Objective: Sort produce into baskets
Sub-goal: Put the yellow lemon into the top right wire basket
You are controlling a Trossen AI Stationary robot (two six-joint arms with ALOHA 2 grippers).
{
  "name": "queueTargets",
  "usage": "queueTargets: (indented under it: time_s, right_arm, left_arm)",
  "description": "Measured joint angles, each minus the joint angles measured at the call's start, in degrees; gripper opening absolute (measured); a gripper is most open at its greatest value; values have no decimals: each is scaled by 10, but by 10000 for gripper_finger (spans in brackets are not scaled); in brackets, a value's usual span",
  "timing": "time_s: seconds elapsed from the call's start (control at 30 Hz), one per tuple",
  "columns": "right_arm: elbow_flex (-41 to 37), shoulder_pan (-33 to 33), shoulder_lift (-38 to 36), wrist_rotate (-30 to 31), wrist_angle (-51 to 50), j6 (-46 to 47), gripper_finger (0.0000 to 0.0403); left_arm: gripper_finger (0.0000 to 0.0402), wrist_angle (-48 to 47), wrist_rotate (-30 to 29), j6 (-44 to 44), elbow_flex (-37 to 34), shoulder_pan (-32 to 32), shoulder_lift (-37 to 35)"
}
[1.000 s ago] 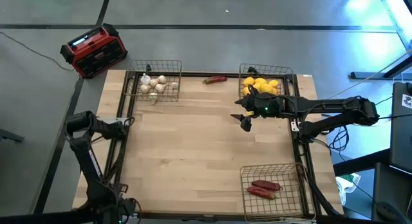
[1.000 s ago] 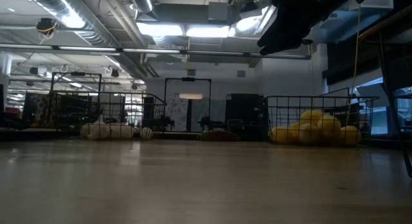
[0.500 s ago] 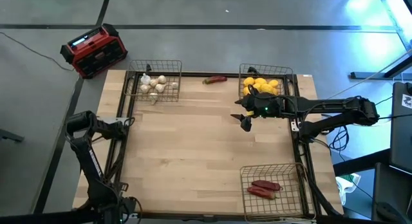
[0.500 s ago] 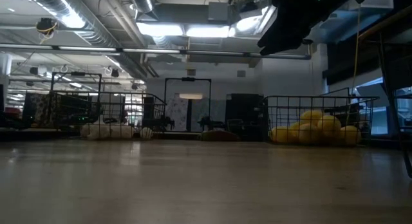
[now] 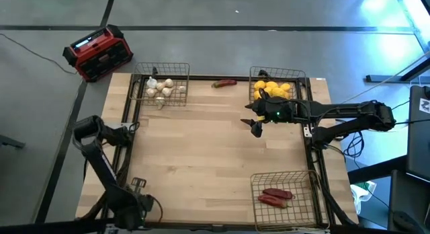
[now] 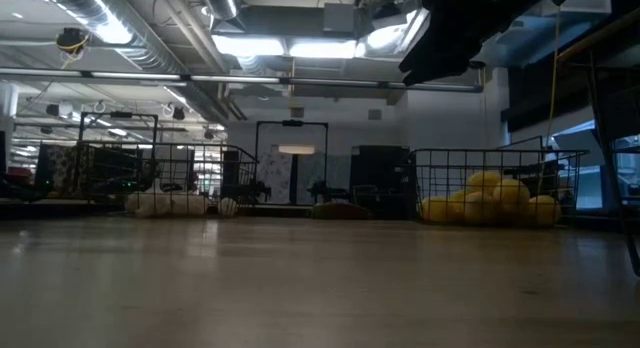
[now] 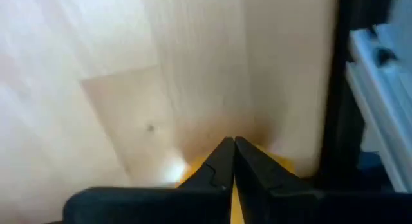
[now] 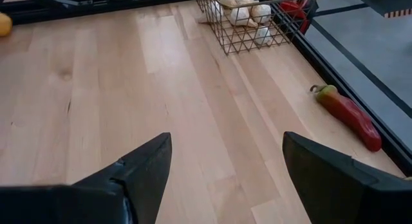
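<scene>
- 1 long red pepper lies loose on the wood at the far edge, beyond your right gripper and between the 2 far baskets; sorting isn't finished.
- That pincer hangs with fingers wide apart, empty, just beside the wire-mesh basket of round yellow fruit.
- Your left gripper, fingers pressed together, has swung to the near-left corner; the right hasn't moved.
- Knobbly white bulbs sit well away, 2 glossy peppers nearer.

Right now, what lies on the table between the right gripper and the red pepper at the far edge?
Nothing: between the open right gripper and the loose red pepper there is only bare wooden table. The high view shows this, and the right wrist view agrees.
</scene>
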Motion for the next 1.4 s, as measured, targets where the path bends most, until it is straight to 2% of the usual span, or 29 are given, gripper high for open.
queueTargets:
  time_s: [0.2,0.43,0.53,0.63,0.7,0.77,1.1,1.23,1.4]
  right_arm:
    - [0,0,0,1,0,2,294]
    - [0,0,0,1,-1,10,294]
    - [0,0,0,1,0,10,294]
    - [0,0,0,1,0,10,294]
    - [0,0,0,1,-1,10,294]
    - [0,0,0,1,-1,10,294]
    - [0,0,0,2,-5,10,294]
    - [0,0,0,2,-5,10,294]
    - [0,0,0,2,-5,10,294]
  left_arm:
    - [8,-62,-48,69,2,41,-5]
    - [8,-83,-75,45,2,87,-62]
    - [8,-110,-81,-30,3,96,-96]
    - [12,-175,-76,-159,4,100,-125]
    - [24,-223,-64,-258,4,100,-135]
    - [45,-236,-45,-319,4,100,-141]
    - [184,-139,-10,-473,4,114,-139]
    - [208,-137,25,-529,4,115,-136]
    - [212,-135,52,-549,4,114,-111]
